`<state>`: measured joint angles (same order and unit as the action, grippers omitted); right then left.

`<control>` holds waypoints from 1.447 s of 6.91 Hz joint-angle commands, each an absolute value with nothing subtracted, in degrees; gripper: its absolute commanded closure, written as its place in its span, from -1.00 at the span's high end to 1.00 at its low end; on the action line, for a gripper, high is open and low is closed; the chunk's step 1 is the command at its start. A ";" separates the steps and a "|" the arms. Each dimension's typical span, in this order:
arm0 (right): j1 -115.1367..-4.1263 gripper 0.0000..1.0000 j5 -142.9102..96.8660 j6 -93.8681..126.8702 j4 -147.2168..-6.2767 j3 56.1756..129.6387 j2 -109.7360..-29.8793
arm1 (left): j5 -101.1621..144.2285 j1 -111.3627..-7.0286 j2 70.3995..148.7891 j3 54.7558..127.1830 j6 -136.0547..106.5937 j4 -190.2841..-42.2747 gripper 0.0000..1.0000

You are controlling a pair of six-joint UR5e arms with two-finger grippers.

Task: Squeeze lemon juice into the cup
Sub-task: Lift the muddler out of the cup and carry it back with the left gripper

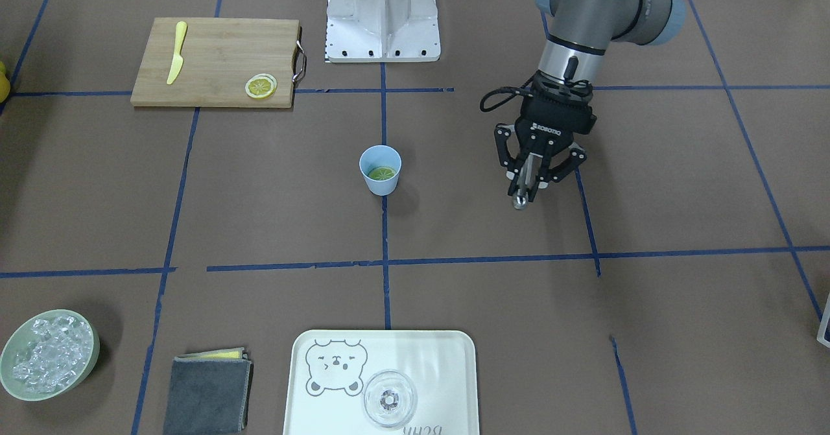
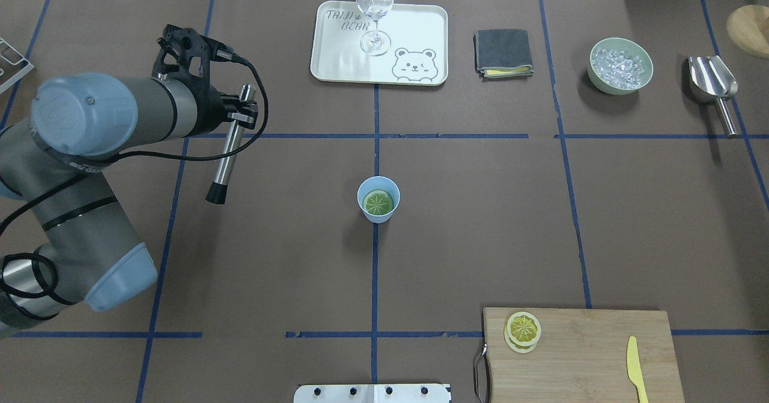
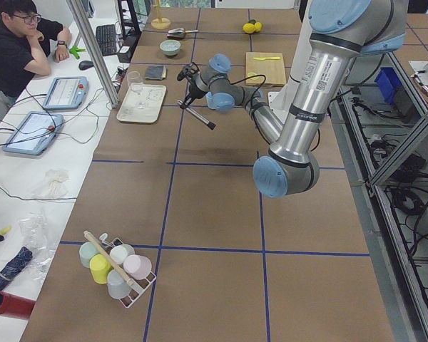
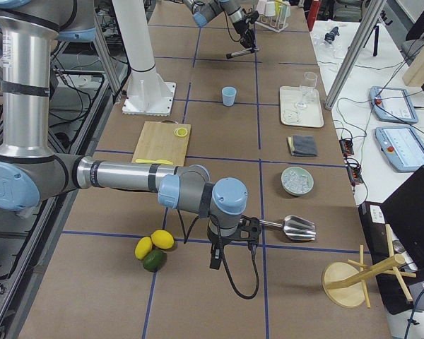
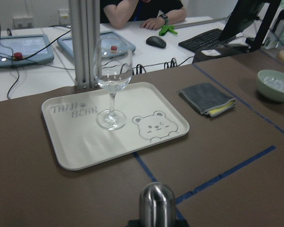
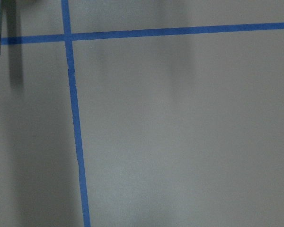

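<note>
Our left gripper [image 1: 533, 177] is clamped on a steel rod [image 2: 227, 151], gripping it near the bare steel end. The rod hangs tilted, black tip lowest, well to the left of the cup [image 1: 380, 187]. The right gripper [image 4: 232, 244] is open. It sits far to the right of the cup, beside a metal scoop [image 4: 297, 227].

**What could go wrong**
- Nothing steadies the cup, and it looks light. If we bring the rod in tilted or off-centre, the tip could catch the rim and tip or shove the cup.
- We judge the grip near the rod's end to be weak against a push along the rod. Under pressing load the rod could slide or swivel in the jaws.
- The lemon [image 2: 378, 202] may stick to the tip and come out when we lift.

**Containers**
- The cup holds one lemon slice, lying flat at the bottom. We cannot tell whether there is juice.
- A pale-green bowl [image 2: 595, 74], beyond the cup and well to its right, holds ice [image 2: 619, 63].
- A clear glass [image 5: 112, 75] stands on a tray [image 5: 85, 146] straight beyond the cup. It looks empty.
- A second slice [image 2: 522, 328] lies on the board [image 2: 589, 355], on the robot's side of the cup and to its right.
</note>
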<state>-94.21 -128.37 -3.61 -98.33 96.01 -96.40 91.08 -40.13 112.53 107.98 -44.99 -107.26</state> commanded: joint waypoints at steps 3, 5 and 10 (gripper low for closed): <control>-94.13 1.00 -128.58 -3.60 -98.26 96.15 -96.33 | 95.67 -43.94 112.59 101.98 -43.59 -83.86 -1.00; -94.13 1.00 -128.58 -3.60 -98.26 96.15 -96.15 | 101.22 -45.17 112.41 98.54 -38.89 -84.11 -1.00; -94.13 1.00 -128.58 -3.69 -98.17 96.59 -95.63 | 120.06 -53.35 112.06 95.63 -40.00 -94.60 -1.00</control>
